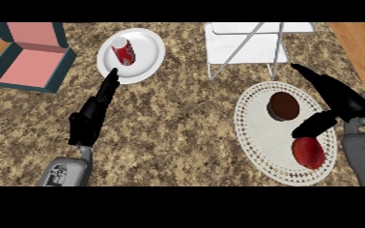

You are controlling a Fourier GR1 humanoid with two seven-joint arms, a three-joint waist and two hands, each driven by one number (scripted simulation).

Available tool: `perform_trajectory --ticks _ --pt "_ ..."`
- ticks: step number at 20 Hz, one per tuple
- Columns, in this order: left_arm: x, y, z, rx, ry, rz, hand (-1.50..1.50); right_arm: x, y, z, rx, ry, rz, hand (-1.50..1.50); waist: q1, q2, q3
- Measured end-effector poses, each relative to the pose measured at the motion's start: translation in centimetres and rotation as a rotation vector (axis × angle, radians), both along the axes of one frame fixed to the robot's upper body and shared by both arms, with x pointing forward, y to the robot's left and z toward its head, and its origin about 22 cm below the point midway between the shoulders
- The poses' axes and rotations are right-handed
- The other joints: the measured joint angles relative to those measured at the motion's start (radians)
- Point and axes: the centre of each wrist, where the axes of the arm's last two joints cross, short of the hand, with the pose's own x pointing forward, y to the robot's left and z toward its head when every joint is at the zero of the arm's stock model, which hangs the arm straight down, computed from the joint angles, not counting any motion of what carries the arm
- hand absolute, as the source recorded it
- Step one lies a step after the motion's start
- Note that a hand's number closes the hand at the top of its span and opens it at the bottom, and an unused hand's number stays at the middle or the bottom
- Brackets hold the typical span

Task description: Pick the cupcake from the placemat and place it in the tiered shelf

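Head view, cupcake (284, 106) on placemat (264, 140), no legible writing

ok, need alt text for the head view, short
The right hand hovers open at a round white placemat holding a brown cupcake and a red apple, with a white tiered shelf just beyond. The left hand rests open, its fingers pointing at a plate carrying a red can.

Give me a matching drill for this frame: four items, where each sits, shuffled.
Items:
1. cupcake
2. red can
3. apple
4. tiered shelf

Places:
A. on the white plate
B. near end of the placemat
C. far end of the placemat
D. on the counter beyond the placemat

Pairs: 1-C, 2-A, 3-B, 4-D
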Motion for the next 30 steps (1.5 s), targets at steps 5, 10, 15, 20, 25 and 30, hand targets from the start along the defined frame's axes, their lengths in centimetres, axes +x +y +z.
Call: perform_trajectory --ticks 5,10,15,20,25,30 --pt "0.5 -0.8 0.2 0.005 -0.001 0.0 0.0 0.8 0.1 -1.3 -0.019 0.01 -0.005 -1.5 0.0 0.0 0.0" --pt "0.9 -0.3 0.1 0.008 0.0 0.007 0.0 0.7 0.0 -2.4 -0.032 0.015 -0.013 -1.5 -0.001 0.0 0.0" --pt "1.1 -0.2 0.4 0.008 0.004 0.002 0.0 1.2 0.1 -2.8 -0.044 0.022 -0.02 -1.5 0.0 0.0 0.0" --pt "0.7 0.2 0.5 -0.001 -0.001 -0.002 0.0 1.3 0.2 -4.9 -0.044 0.029 -0.018 -1.5 0.0 0.0 0.0" --pt "0.4 0.3 0.1 0.004 -0.002 0.0 0.0 1.4 -0.1 -6.2 -0.041 0.047 -0.003 -1.5 0.001 0.0 0.0" --pt "0.7 0.2 0.4 0.001 0.0 0.001 0.0 1.5 0.5 -7.0 -0.046 0.062 0.008 1.5 0.0 0.0 0.0"
